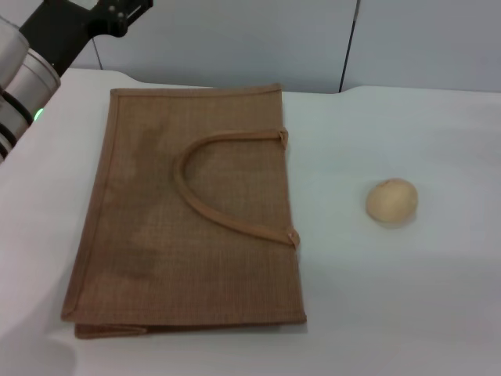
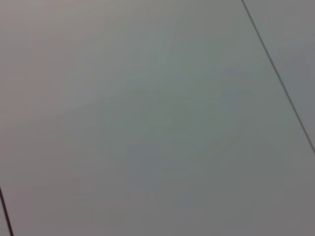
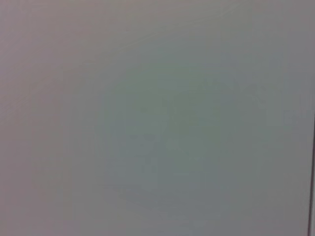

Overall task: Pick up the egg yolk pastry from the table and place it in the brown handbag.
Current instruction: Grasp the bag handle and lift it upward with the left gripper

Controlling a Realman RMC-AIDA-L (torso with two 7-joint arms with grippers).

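Pale tan pastry [image 1: 392,200] sits on the table [image 1: 407,305], right of the flat brown handbag [image 1: 188,211]. Likely soft, crumbly: pinch its sides lightly. Neither gripper's state can be told.

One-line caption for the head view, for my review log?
Brown handbag lies flat on the white table; the egg yolk pastry sits apart on its right, untouched.

The head view looks obliquely down across the table [image 1: 438,298]; both wrist views face blank grey panelling. Only the panelling is shared.
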